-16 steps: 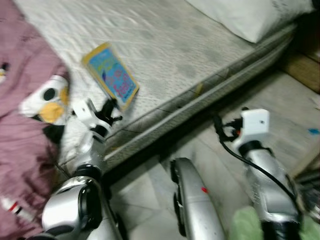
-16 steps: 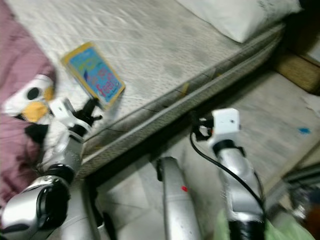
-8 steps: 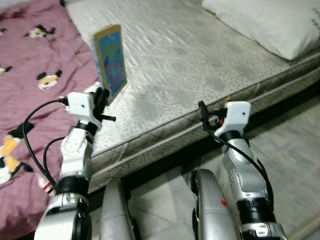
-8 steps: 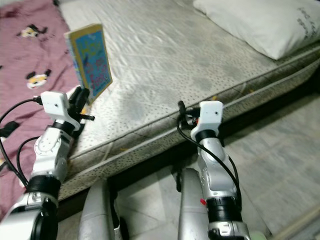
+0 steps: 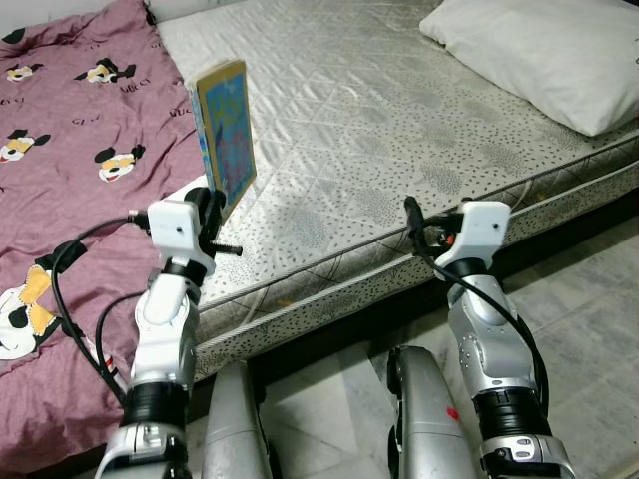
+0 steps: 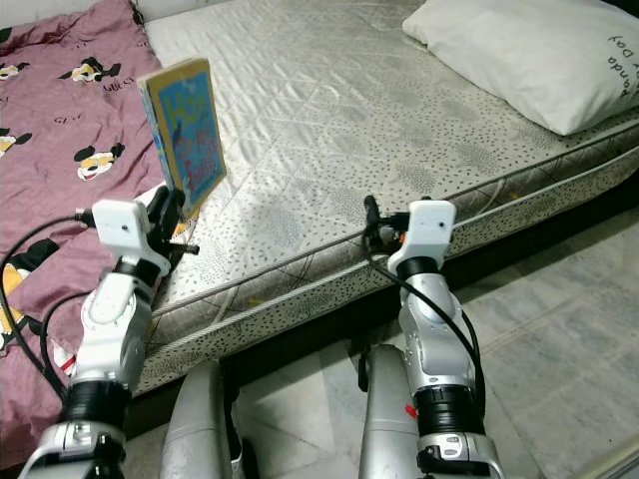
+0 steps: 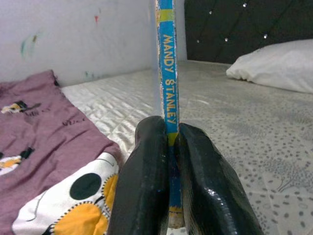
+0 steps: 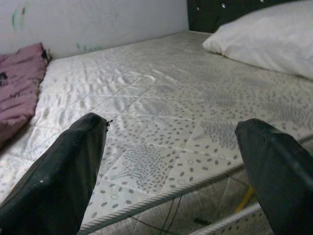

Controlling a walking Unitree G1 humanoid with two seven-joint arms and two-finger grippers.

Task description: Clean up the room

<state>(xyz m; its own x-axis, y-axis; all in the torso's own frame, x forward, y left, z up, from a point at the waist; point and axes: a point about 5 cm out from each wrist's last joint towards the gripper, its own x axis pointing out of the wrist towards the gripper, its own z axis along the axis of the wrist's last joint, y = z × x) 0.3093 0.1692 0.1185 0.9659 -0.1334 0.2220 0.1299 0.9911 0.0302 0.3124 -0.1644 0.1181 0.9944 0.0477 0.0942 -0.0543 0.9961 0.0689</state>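
Note:
A thin picture book point(image 5: 226, 135) with a yellow border and blue cover stands upright on edge above the mattress point(image 5: 399, 130). My left gripper point(image 5: 208, 210) is shut on its lower edge. In the left wrist view the blue spine point(image 7: 167, 73) runs up from between the two black fingers point(image 7: 146, 186). My right gripper point(image 6: 374, 228) hovers at the mattress's front edge, open with nothing between its fingers point(image 8: 63, 171).
A pink blanket point(image 5: 70, 150) with cartoon mice covers the bed's left part. A white pillow point(image 5: 549, 50) lies at the back right. Grey tiled floor point(image 5: 589, 329) runs along the bed's front. A black headboard point(image 7: 244, 24) stands behind the pillow.
The camera has swung and steadied, so more of the bed now shows. The book, lying flat one second ago, is held upright in my left gripper. My right gripper sits slightly nearer the mattress edge.

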